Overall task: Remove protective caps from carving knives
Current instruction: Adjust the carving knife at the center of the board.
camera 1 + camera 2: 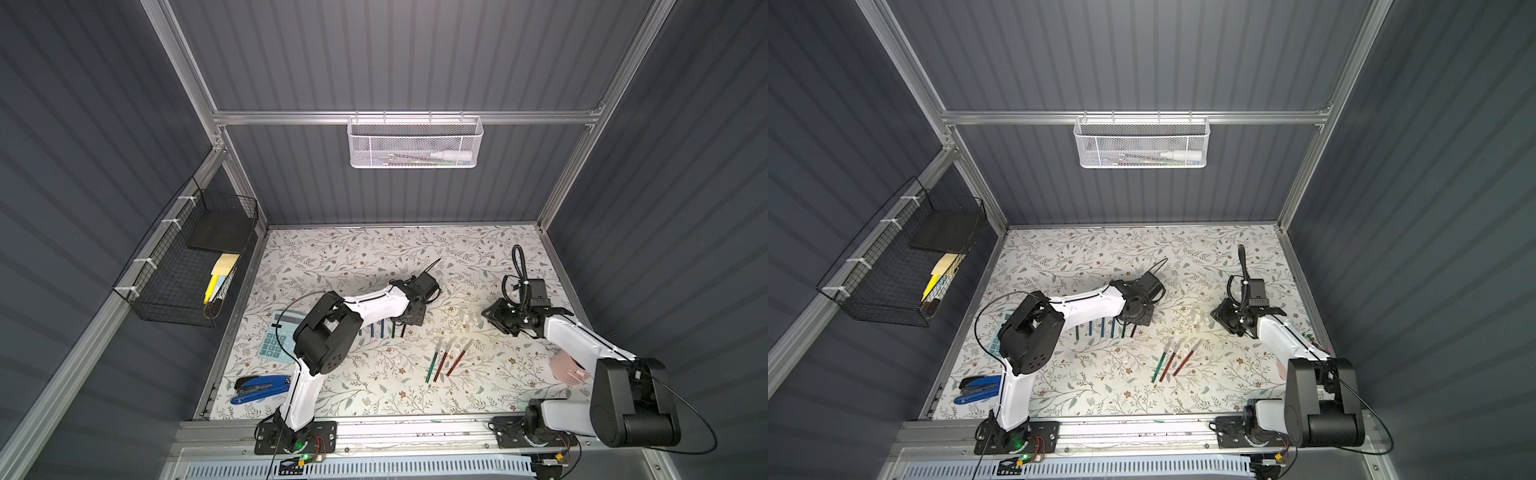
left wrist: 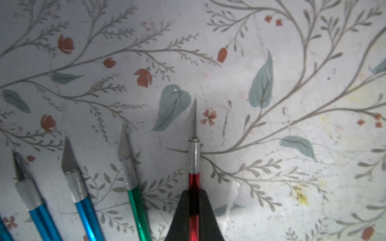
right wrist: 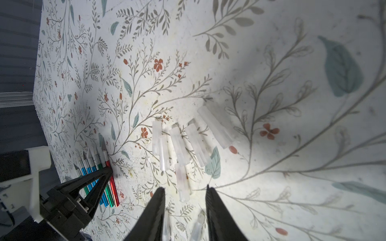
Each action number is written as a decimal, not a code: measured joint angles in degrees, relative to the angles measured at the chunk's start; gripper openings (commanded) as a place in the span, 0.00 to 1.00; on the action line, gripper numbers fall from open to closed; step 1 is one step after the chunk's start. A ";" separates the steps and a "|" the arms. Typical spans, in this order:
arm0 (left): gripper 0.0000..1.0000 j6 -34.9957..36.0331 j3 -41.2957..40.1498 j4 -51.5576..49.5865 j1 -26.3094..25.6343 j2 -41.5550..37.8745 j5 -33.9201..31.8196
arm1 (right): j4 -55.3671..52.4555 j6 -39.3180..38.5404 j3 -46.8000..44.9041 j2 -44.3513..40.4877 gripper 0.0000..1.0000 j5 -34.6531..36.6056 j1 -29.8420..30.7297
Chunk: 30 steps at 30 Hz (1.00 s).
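Observation:
A row of bare-bladed carving knives [image 1: 380,328] with blue and green handles lies mid-table, also close up in the left wrist view [image 2: 79,187]. At the row's right end, my left gripper [image 2: 194,191] is shut on the red knife [image 2: 194,158], whose blade is uncovered; it also appears in both top views [image 1: 1136,322]. Three more knives [image 1: 444,365] lie nearer the front with whitish protective caps on their tips. Several loose clear caps [image 3: 179,146] lie in a cluster. My right gripper [image 3: 184,187] hovers open over them, holding nothing; it shows in a top view [image 1: 494,316].
A teal calculator [image 1: 276,338] and a blue stapler [image 1: 259,388] lie at the left under the left arm. A pink tape roll [image 1: 567,368] sits by the right arm. A black wire basket [image 1: 187,266] hangs on the left wall, a white mesh basket [image 1: 415,143] on the back wall.

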 measured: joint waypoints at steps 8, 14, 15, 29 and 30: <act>0.20 -0.31 -0.59 2.01 0.76 -0.17 2.27 | -0.04 0.00 0.00 0.00 0.36 -0.09 -0.09; 0.29 -1.01 -0.70 3.19 0.74 -0.17 3.28 | -0.04 -0.04 0.00 0.00 0.36 -0.09 -0.13; 0.29 -1.09 -0.70 3.21 0.74 -0.17 3.28 | -0.04 -0.04 0.00 0.00 0.36 -0.09 -0.13; 0.32 -1.11 -1.22 3.19 0.74 -0.68 3.37 | -0.04 -0.20 0.00 0.00 0.36 -0.11 -0.17; 0.32 -1.11 -1.22 3.19 0.74 -0.68 3.41 | -0.04 -0.20 0.00 0.00 0.36 -0.11 -0.17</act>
